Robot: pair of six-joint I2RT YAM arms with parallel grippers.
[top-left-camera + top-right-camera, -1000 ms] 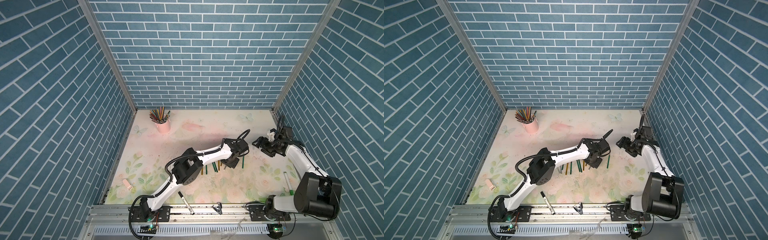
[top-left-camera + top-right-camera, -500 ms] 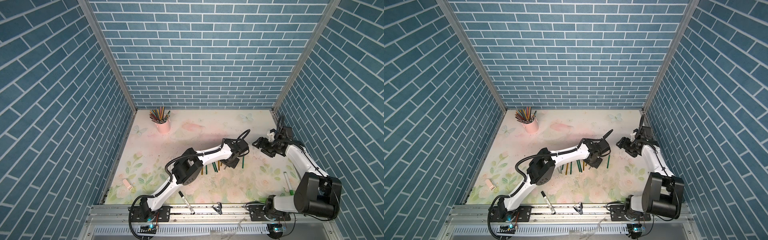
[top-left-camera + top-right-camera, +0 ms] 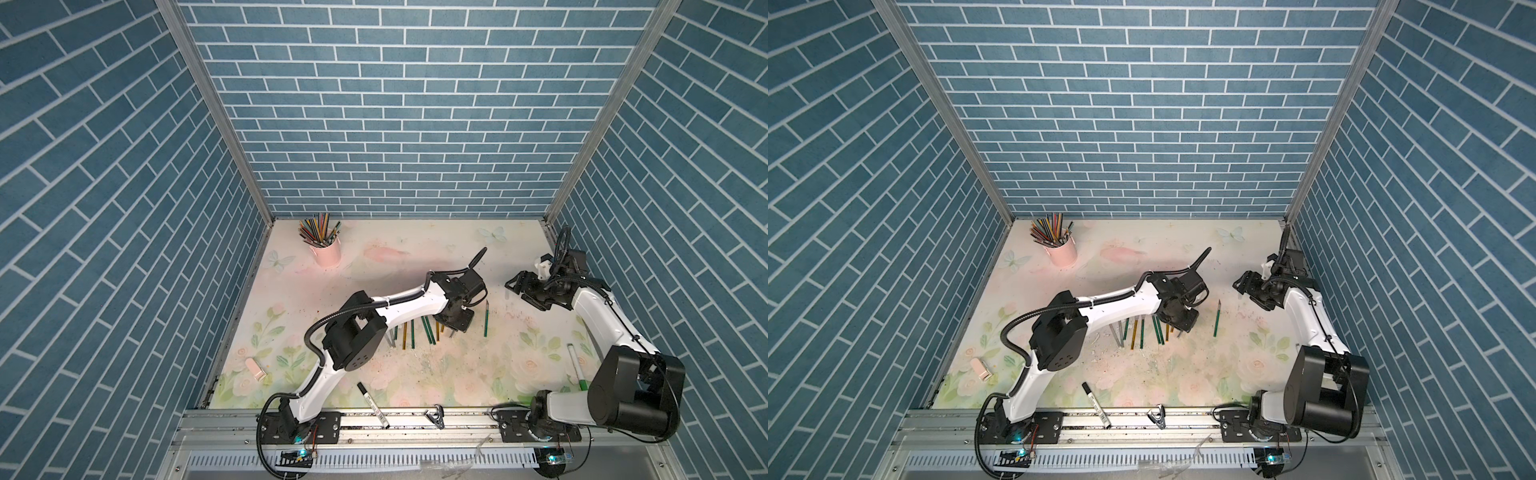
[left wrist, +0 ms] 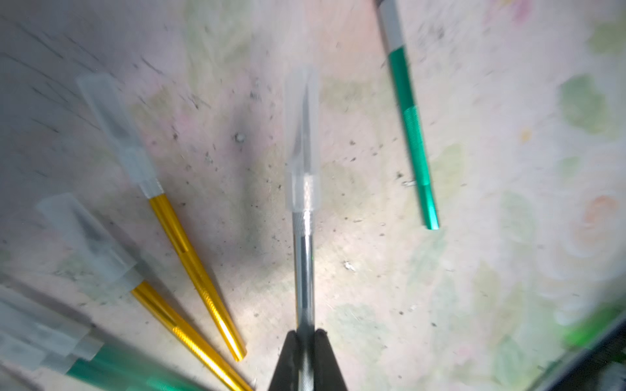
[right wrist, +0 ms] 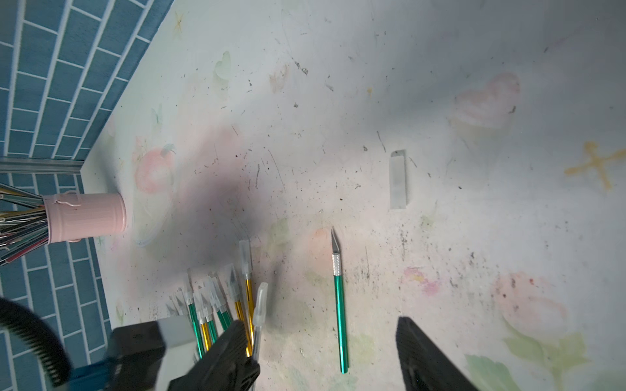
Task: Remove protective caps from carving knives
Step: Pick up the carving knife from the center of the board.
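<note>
Hardly anything has shifted in the top views since a second ago, save that the left arm has moved; its gripper (image 4: 306,333) is pinched shut. Its black fingers now clamp the handle of a thin silver-grey carving knife (image 4: 304,270), whose blade tip sits inside a translucent whitish plastic cap (image 4: 302,142), still fully on. That knife appears raised a little off the pale floral tabletop (image 5: 372,84), at the end nearest the right arm of a fanned row of capped green and gold knives (image 5: 220,304), which lie side by side near the table's middle. Just past that end, apart from the row, lies a green-handled knife (image 5: 339,311) with its grey blade bare, and well beyond it a loose whitish cap (image 5: 398,179) rests flat on the table. The right gripper (image 5: 320,323) hangs over the right side of the table with its jaws wide apart and nothing between them; the green-handled knife lies on the surface beneath that gap. A pink cup of coloured pencils (image 5: 88,216) stands in the far left corner.
</note>
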